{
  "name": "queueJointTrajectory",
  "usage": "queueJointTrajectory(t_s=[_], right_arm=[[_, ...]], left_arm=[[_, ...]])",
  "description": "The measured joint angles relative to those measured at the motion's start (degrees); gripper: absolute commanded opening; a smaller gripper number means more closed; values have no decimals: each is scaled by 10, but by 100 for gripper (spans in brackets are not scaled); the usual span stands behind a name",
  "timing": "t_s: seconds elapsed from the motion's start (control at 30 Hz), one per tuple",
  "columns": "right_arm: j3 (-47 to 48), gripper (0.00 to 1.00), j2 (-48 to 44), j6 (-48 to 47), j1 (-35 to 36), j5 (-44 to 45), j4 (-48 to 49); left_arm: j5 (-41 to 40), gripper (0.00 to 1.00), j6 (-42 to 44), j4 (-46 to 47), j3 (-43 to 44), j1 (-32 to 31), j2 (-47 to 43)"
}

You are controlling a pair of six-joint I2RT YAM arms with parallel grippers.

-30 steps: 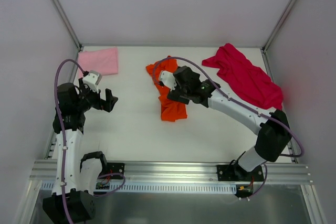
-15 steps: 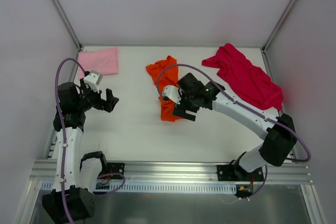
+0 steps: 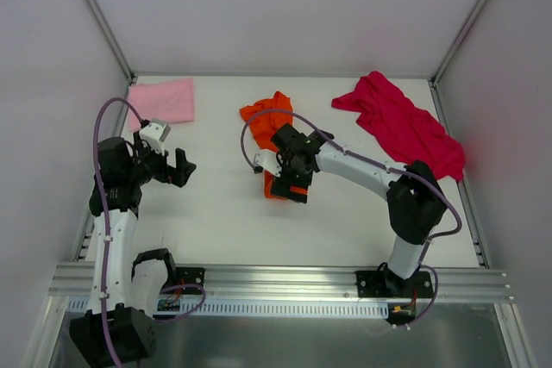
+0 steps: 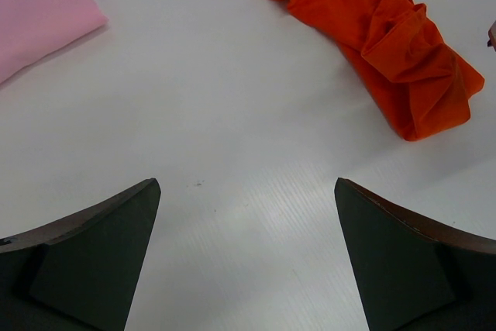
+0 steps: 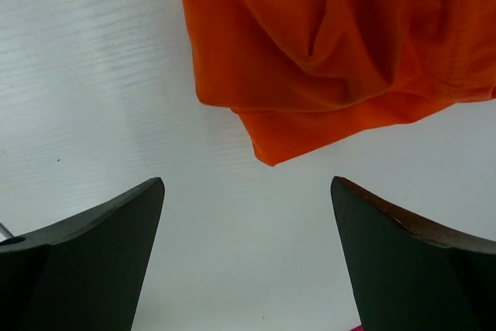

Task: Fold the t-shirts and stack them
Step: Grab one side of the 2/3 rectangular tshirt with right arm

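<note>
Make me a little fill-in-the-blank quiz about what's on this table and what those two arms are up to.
1. The pink t-shirt lies flat in the far ____ corner.
2. The right tool hangs at the near end of the orange t-shirt, its jaws ____.
3. The left tool holds ____.
4. The magenta t-shirt lies to the ____ of the orange one.

Missing words: left; open; nothing; right.

bright orange tee (image 3: 272,114) ctr, light pink tee (image 3: 164,99) at 10 o'clock, magenta tee (image 3: 401,127) at 2 o'clock, plain white table (image 3: 224,213)
</note>
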Motion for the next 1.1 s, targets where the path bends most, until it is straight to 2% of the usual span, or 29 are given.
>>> queueJointTrajectory(t_s=[0.33,0.8,1.1], right_arm=[[46,95,48,-1,0,-18,0],[61,95,118,-2,0,-33,18],[92,95,164,2,1,4,49]], left_arm=[[0,99,6,0,-3,0,0],[0,99,3,7,4,0,21],[0,99,-8,21,9,0,30]])
